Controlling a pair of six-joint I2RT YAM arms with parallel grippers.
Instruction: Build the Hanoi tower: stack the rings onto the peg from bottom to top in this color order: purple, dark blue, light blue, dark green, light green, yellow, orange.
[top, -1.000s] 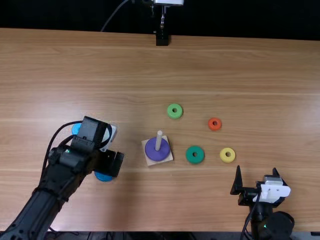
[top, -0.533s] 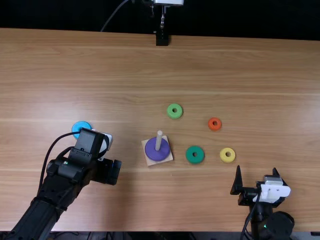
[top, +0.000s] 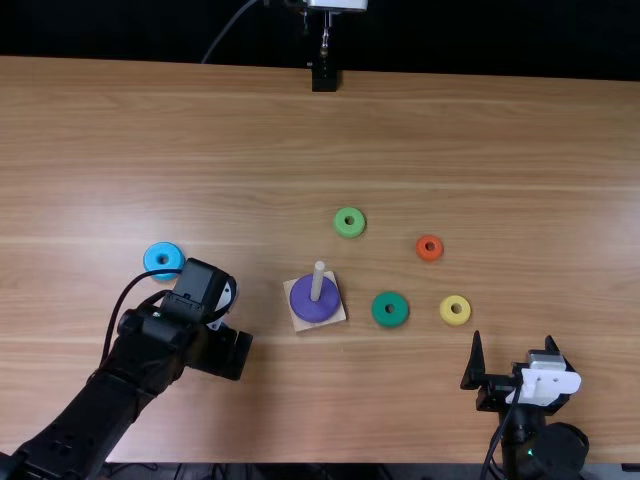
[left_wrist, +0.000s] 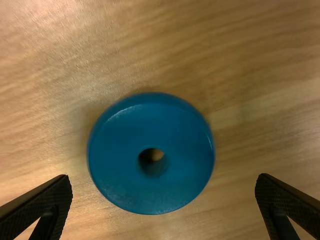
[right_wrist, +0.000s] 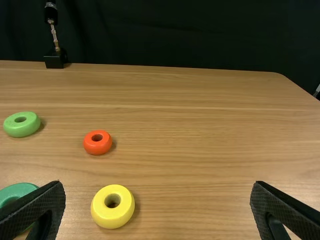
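Hovering, left hand (left_wrist: 164, 177) spread above the dark blue ring (left_wrist: 150, 120), I have just the purple ring (top: 310, 309) stacked, six left.

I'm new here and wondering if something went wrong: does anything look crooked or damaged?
Nothing looks wrong. The purple ring sits around the peg, and the yellow ring, orange ring and light green ring lie flat, with no visible damage. Only the square base sits slightly turned, which seems harmless.
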